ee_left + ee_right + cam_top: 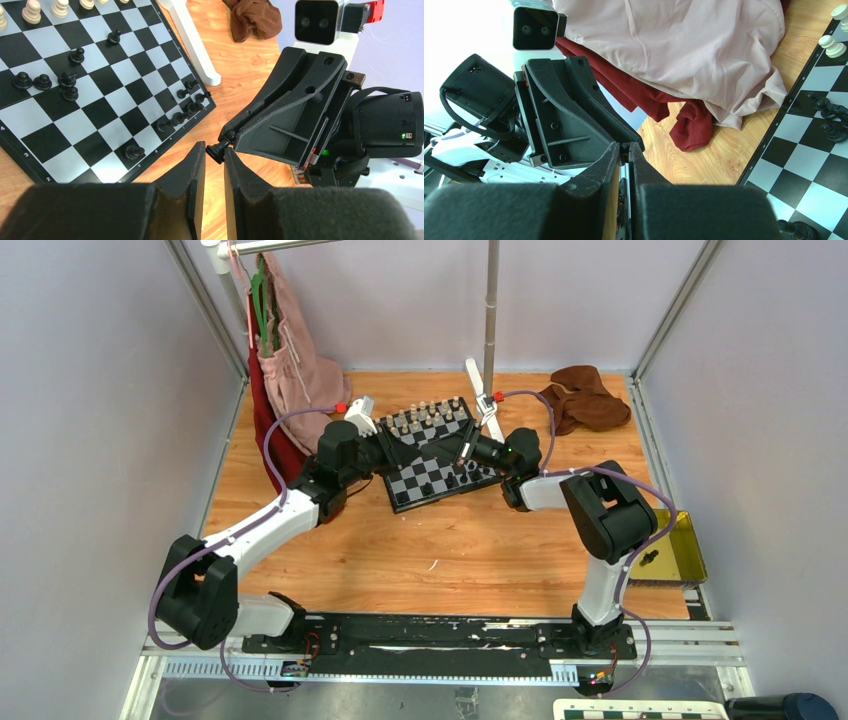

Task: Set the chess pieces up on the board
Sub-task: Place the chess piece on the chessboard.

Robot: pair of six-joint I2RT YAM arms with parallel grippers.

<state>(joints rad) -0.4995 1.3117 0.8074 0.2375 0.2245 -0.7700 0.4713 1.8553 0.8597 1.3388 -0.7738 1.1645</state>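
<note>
Left wrist: clamping black pawn (216,150) in left gripper (214,148), just off chessboard (75,125) edge (over wooden tabletop (222,95)); touching it with right gripper (231,138), grip undeterminable.

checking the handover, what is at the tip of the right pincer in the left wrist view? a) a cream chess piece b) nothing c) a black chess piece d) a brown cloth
c: a black chess piece lies sideways at the tip of the right pincer, just past the edge of the board.
</note>
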